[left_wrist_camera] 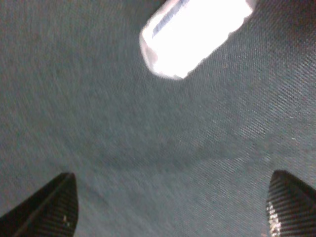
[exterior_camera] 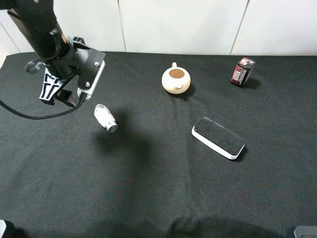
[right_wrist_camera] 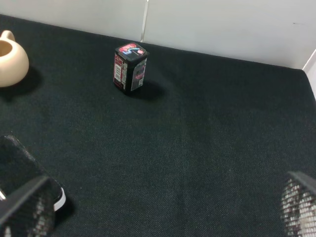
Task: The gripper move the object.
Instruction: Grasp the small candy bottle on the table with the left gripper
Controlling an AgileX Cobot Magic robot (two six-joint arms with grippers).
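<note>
The object, a small white bottle (exterior_camera: 105,118) with a grey metallic cap, lies on its side on the black cloth, cap pointing toward the front. My left gripper (exterior_camera: 69,96) hangs just to its left and a little behind it, apart from it. In the left wrist view the bottle (left_wrist_camera: 197,34) lies ahead of the open, empty left gripper (left_wrist_camera: 170,212), and both black fingertips (left_wrist_camera: 49,207) show at the frame's edge. My right gripper (right_wrist_camera: 163,207) is open and empty over bare cloth.
A cream teapot (exterior_camera: 176,80) stands at the back middle and shows in the right wrist view (right_wrist_camera: 11,58). A dark red box (exterior_camera: 242,71) stands at the back right (right_wrist_camera: 131,68). A black pad with a white base (exterior_camera: 218,138) lies right of centre. A black cable (exterior_camera: 29,115) trails left.
</note>
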